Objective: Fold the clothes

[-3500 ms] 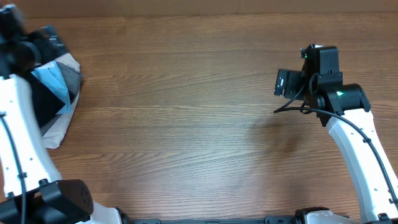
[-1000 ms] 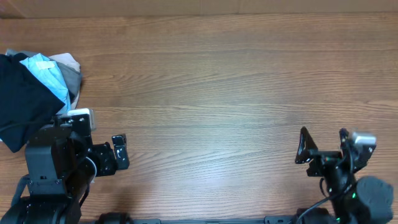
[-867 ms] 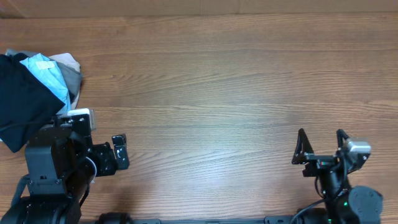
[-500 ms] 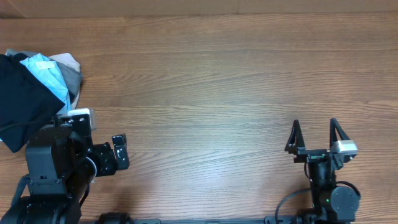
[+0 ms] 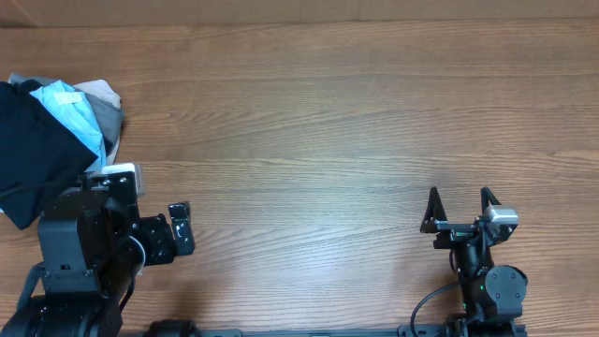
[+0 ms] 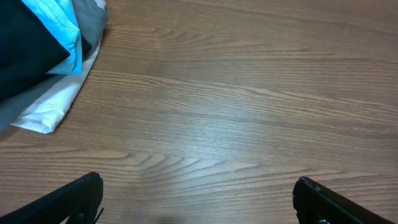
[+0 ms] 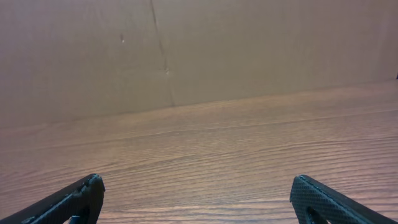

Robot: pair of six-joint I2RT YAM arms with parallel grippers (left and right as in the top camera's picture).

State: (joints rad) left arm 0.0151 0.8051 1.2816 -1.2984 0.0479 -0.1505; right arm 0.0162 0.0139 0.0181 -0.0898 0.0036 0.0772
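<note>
Both my pairs of jaws stand spread wide, holding nothing. The black garment (image 5: pixel 33 154) lies bunched at the tabletop's (image 5: pixel 309 122) left edge, at ten o'clock from my left jaws and far from my right jaws, so the left arm is nearer. It is cut off by the frame and shows no clear long axis. A light blue shirt (image 5: pixel 75 110), a grey garment (image 6: pixel 93 25) and a white garment (image 6: pixel 46 112) crowd its one o'clock side. Nothing stands between.

Wooden table (image 5: pixel 309 140). Far left: light blue shirt (image 5: pixel 73 110), grey garment (image 5: pixel 112 120) and white garment (image 6: pixel 51 104), heaped together.
</note>
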